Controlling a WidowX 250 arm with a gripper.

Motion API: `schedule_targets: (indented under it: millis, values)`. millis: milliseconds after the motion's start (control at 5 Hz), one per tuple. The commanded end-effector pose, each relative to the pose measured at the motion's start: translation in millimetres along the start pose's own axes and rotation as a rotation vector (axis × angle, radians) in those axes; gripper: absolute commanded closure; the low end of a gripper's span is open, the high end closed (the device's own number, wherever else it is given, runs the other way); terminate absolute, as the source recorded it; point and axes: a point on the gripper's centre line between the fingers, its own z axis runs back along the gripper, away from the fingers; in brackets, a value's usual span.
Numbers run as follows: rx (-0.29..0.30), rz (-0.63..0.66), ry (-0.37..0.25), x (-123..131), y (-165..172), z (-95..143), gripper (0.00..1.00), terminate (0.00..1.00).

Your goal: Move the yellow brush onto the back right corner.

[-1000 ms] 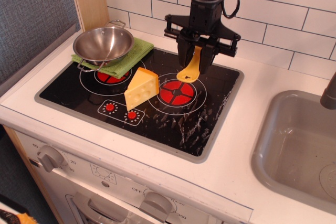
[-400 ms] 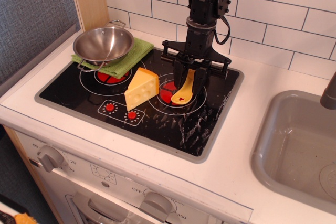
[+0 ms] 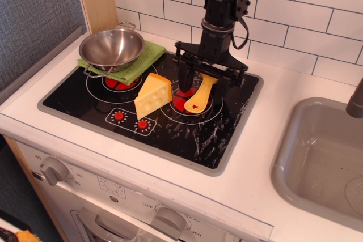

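On hob: yellow brush [image 3: 199, 98] (unlabelled)

I am lowering my gripper [image 3: 200, 79] from above the hob down to the right red ring burner [image 3: 190, 99]. The yellow brush [image 3: 200, 95], lifted a second ago, is now lying flat on that burner, and my jaws are spreading apart around its upper end.

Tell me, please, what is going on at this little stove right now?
A robot arm's claw hangs over the black hob with a yellow brush right below it. The brush lies on the right red burner, beside a cheese wedge, and the fingers look spread around its top end. The back right corner is bare.
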Motion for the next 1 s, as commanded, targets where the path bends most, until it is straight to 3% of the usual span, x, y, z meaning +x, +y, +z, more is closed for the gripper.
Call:
schedule_targets:
  millis: [0, 600, 800]
  values:
    - [-0.033, 0.022, -0.244, -23, 18, 91, 0.0, 0.0]
    - [-0.072, -0.009, -0.204, -39, 32, 93, 0.0, 0.0]
    - [-0.072, -0.009, -0.204, -39, 32, 93, 0.0, 1.0]
